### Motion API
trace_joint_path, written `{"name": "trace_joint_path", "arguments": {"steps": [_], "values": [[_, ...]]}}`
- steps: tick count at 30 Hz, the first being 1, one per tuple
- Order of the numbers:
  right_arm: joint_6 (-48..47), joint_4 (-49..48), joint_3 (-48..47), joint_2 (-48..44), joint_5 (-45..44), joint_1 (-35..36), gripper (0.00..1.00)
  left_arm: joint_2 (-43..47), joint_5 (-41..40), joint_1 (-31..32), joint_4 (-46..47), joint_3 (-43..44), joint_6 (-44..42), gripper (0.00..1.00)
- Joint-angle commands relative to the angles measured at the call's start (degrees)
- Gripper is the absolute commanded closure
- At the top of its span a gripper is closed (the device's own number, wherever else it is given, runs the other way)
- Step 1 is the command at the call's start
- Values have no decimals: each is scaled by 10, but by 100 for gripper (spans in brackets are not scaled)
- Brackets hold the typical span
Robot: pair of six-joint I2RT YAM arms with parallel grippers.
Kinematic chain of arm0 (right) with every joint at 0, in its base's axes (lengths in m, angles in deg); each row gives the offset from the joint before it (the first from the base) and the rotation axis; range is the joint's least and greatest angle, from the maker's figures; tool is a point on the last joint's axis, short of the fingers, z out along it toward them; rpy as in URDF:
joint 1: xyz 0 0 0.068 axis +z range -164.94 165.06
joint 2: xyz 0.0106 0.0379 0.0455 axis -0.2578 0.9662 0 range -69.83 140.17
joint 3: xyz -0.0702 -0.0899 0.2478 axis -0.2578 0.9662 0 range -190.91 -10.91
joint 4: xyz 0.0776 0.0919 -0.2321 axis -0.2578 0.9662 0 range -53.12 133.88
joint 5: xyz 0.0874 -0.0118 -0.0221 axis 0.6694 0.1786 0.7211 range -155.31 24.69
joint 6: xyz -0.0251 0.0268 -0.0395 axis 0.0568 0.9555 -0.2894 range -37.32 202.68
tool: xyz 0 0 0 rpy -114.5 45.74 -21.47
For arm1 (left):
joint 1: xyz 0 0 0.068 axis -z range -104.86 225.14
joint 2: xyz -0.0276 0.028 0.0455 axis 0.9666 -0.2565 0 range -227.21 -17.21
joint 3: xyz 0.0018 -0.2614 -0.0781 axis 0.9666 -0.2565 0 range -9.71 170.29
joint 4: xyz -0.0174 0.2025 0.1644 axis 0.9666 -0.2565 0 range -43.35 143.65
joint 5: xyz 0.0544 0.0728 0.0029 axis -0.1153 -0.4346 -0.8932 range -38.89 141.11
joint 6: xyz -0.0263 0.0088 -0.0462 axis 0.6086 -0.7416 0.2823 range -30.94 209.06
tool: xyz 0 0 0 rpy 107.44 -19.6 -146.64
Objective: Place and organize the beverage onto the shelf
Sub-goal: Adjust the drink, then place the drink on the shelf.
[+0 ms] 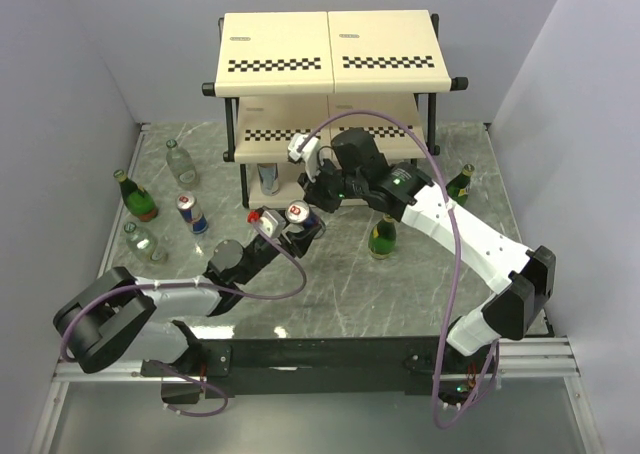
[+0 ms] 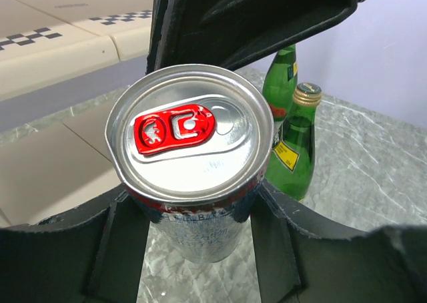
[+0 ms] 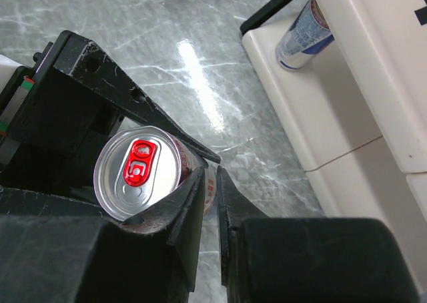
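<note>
At the far left of the marble table stands a green bottle. A clear bottle is farther back and a second clear bottle is nearer. Just right of them a blue can stands alone, apart from all three.

Next comes the left gripper, reaching in from the near left. It is partly open, with a finger pressed to each side of a red-tabbed can. The can is upright, silver top up. It is held just on the near side of the shelf, not on any board. Its base is well clear of the table.

The shelf stands at the far middle of the table, with its checkered strips facing the arms. On the left part of its bottom board, a shelved can stands upright behind the held one.

The right gripper reaches in from the right, its two fingers pressed together with nothing between them. Its tips are right beside the rim of the red-tabbed can. I cannot tell whether they touch it.

Right of the grippers a gold-capped green bottle stands on the open table. A last green bottle is farther back, near the right edge and well apart from the shelf.
</note>
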Motion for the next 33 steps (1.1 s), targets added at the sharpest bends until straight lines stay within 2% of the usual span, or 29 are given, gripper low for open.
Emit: {"name": "trace_joint_path", "arguments": {"steps": [1,7,9,13,18,21,30,33], "values": [[3,25,1,-18,19,25,79,3,-8,-2,105,45,5,100],[2,34,-9,-17,41,26,79,-3,-14,-2,110,42,1,100],[12,27,-11,-15,12,23,78,-11,-20,-3,120,38,0,99],[46,10,-38,-17,22,-66,70,-33,-38,-8,159,29,-6,100],[56,14,-50,-29,88,-148,67,-53,-40,-11,178,28,-13,100],[63,7,-27,-59,144,-190,67,-71,-58,-17,179,36,-21,100],[49,-43,139,-209,282,-330,64,-172,-89,-58,255,72,-17,100],[37,-45,162,-247,311,-347,64,-195,-86,-67,257,88,-16,100]]}}
